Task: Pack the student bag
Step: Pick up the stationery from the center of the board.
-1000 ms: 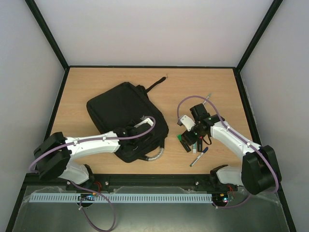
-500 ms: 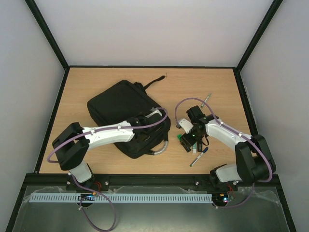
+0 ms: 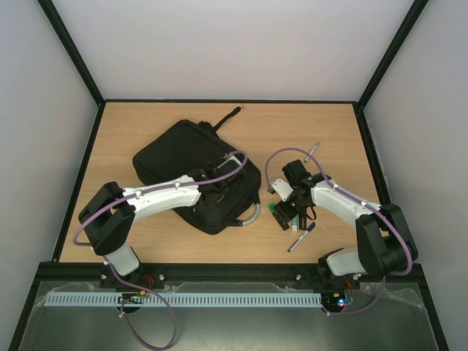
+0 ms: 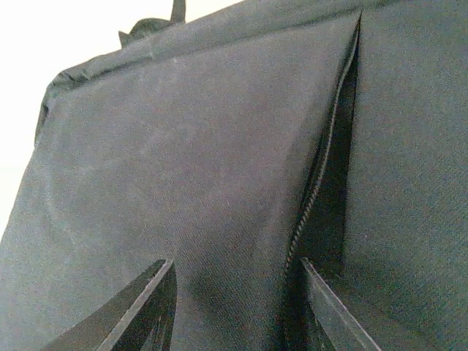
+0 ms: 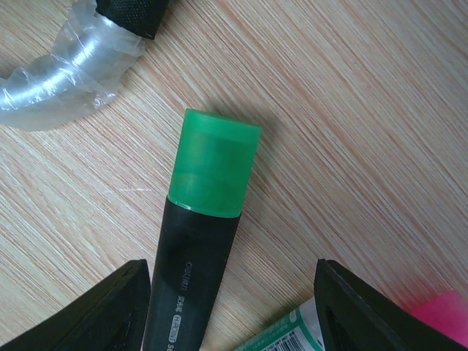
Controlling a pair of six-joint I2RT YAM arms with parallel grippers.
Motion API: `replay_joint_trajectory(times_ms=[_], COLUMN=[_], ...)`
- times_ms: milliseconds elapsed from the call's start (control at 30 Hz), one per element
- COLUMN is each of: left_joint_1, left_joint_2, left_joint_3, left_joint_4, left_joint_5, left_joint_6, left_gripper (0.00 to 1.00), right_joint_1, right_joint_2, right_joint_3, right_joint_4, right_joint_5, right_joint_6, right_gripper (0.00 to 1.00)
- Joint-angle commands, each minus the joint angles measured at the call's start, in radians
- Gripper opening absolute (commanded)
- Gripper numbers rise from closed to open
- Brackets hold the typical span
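Observation:
The student bag (image 3: 183, 157) is a large black fabric bag lying flat on the left half of the table, and it fills the left wrist view (image 4: 190, 146). Its zip slit (image 4: 329, 168) gapes open. My left gripper (image 3: 228, 184) (image 4: 235, 263) rests over the bag's near right part, open, with flat fabric between its fingers and the right finger at the slit. My right gripper (image 3: 287, 210) (image 5: 230, 270) hangs open low over a black highlighter with a green cap (image 5: 208, 197), which lies on the wood nearer the left finger.
The bag's plastic-wrapped grey loop handle (image 3: 252, 217) (image 5: 66, 69) sticks out toward the highlighter. A green-and-white packet (image 5: 292, 333) and a pink item (image 5: 439, 314) lie beside it. A blue pen (image 3: 301, 238) lies nearer the front, and the black strap (image 3: 227, 117) trails toward the back.
My left arm reached further right across the bag, and the bag shifted slightly right and back with it. The right gripper edged left over the highlighter and stayed open.

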Motion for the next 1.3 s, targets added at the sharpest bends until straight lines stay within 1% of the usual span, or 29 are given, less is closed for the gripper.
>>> replay_joint_trajectory(times_ms=[0,100,200,300,367,533,600,667,833,867,1033,1200,1267], left_joint_1=[-0.006,-0.01,-0.017,-0.018,-0.018,-0.017,-0.016,-0.015,0.001,0.007,0.031,0.038,0.041], left_joint_2=[-0.024,-0.045,-0.055,-0.054,-0.05,-0.035,-0.025,-0.014,-0.003,-0.005,-0.034,-0.062,-0.073], left_joint_3=[-0.056,-0.095,-0.122,-0.13,-0.117,-0.047,-0.02,0.007,0.032,0.029,0.001,-0.024,-0.036], left_joint_4=[-0.079,-0.078,-0.076,-0.06,-0.047,-0.025,-0.022,-0.021,0.001,0.006,0.032,0.052,0.06], left_joint_5=[-0.017,-0.005,-0.053,-0.122,-0.135,-0.109,-0.101,-0.097,-0.08,-0.071,-0.025,-0.014,-0.013], left_joint_6=[-0.042,-0.062,-0.073,-0.074,-0.069,-0.042,-0.032,-0.022,-0.016,-0.019,-0.037,-0.041,-0.047], left_gripper=[0.49,0.5,0.49,0.4,0.32,0.17,0.1,0.03,0.03,0.03,0.02,0.02,0.02], right_joint_1=[0.005,0.004,0.006,0.006,0.007,0.017,0.022,0.029,0.048,0.051,0.052,0.052,0.052], right_joint_2=[-0.011,-0.015,-0.008,0.004,0.009,0.027,0.041,0.055,0.067,0.071,0.085,0.108,0.102], right_joint_3=[0.021,0.016,0.011,0.005,0.0,-0.014,-0.019,-0.024,-0.03,-0.032,-0.038,0.017,0.057], right_joint_4=[-0.031,-0.032,-0.042,-0.048,-0.045,-0.039,-0.039,-0.041,-0.045,-0.044,-0.008,-0.014,-0.035], right_joint_5=[-0.01,-0.014,-0.012,-0.011,-0.014,0.013,0.022,0.024,0.033,0.04,0.101,0.123,0.121], right_joint_6=[0.016,0.016,0.009,0.005,0.004,0.006,0.006,0.004,-0.001,-0.001,0.027,0.047,0.049], right_gripper=[0.62,0.62,0.63,0.63,0.63,0.63,0.63,0.61,0.57,0.55,0.38,0.26,0.24])
